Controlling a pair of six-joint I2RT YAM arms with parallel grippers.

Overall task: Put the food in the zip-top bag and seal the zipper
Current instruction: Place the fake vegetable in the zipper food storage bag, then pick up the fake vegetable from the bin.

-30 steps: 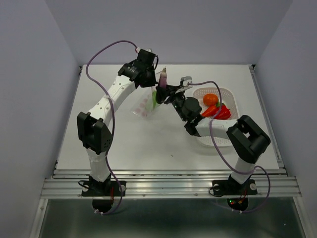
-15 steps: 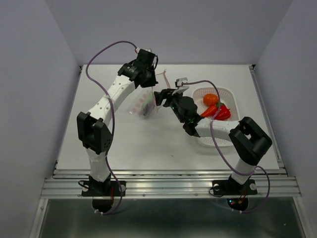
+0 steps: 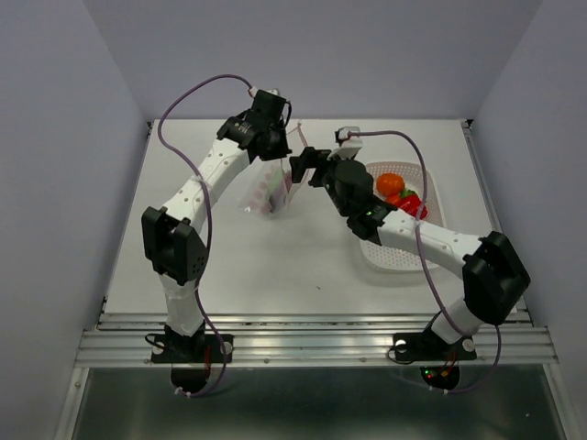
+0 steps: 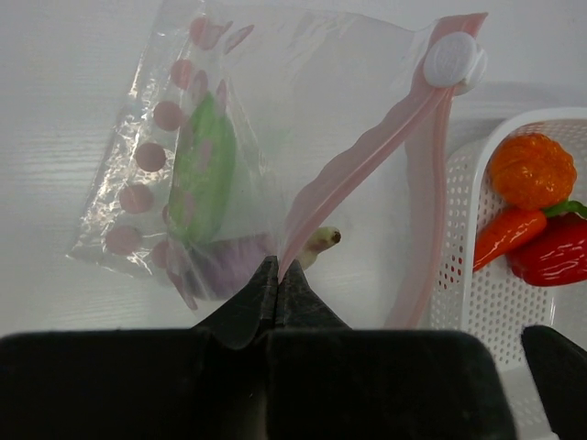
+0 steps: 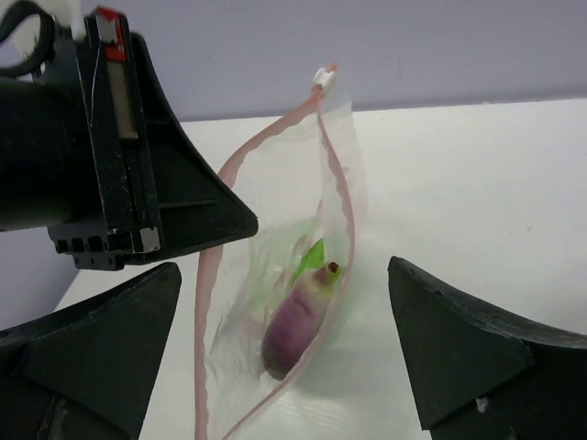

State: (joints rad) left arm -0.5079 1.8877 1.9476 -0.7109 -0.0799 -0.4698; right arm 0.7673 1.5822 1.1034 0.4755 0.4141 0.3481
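Note:
The zip-top bag (image 3: 269, 192) hangs open, mouth upward, and my left gripper (image 4: 278, 269) is shut on its pink zipper (image 4: 367, 156) edge. The white slider (image 4: 454, 60) sits at the strip's far end. Inside the bag lie a green pod (image 4: 204, 170) and a purple eggplant (image 5: 298, 325). My right gripper (image 5: 284, 353) is open just above the bag's mouth, nothing between its fingers (image 5: 459, 357). More food stays in the white basket (image 4: 477, 284): an orange fruit (image 4: 530, 170), a carrot (image 4: 509, 236) and a red pepper (image 4: 555, 255).
The basket (image 3: 417, 259) stands on the table's right half, close to the right arm's forearm. My left gripper (image 3: 266, 136) and right gripper (image 3: 307, 167) are close together over the bag near the back of the table. Walls enclose the table on three sides.
The right gripper opened and let go of the eggplant, which dropped into the bag. The right gripper then drew back slightly. The left gripper kept its hold on the bag edge.

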